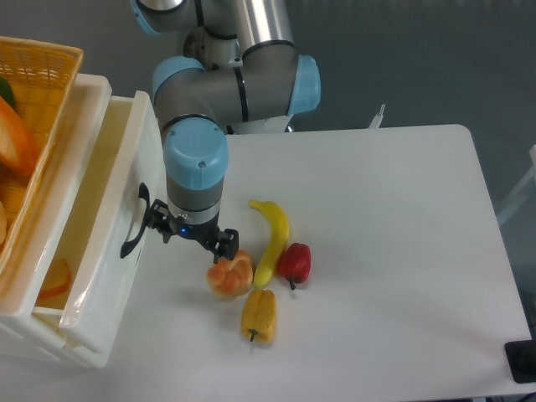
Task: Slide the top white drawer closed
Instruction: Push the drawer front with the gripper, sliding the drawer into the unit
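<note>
The top white drawer (pixel 105 260) juts out a short way from the cabinet at the left. Its black arched handle (pixel 133 223) faces the table. A narrow strip of the drawer's inside shows, with an orange wedge (pixel 54 280) at the bottom. My gripper (pixel 190 233) points straight down just right of the drawer front, its black left side close by the handle. The blue-capped wrist above leaves the fingertips in view, spread wide open, but no contact with the drawer front can be made out.
A twisted bread roll, a banana (pixel 273 236), a red pepper (pixel 295 262) and a yellow pepper (pixel 259 313) lie just right of the gripper. A yellow woven basket (pixel 38 79) sits on the cabinet top. The cabinet's lower part (pixel 50 347) stands out below the drawer.
</note>
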Controlling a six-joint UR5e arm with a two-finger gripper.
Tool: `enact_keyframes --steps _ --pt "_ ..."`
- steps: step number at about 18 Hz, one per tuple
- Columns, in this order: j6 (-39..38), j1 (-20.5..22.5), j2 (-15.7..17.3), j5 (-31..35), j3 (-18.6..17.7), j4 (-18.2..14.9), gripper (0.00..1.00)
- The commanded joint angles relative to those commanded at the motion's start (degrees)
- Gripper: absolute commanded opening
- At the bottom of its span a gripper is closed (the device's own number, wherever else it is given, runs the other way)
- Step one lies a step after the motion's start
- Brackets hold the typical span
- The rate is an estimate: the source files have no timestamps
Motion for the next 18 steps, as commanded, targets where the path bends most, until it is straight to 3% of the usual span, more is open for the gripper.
enact_keyframes --steps 18 --pt "-0.3 -1.8 0.3 -0.6 0.1 0.1 1.00"
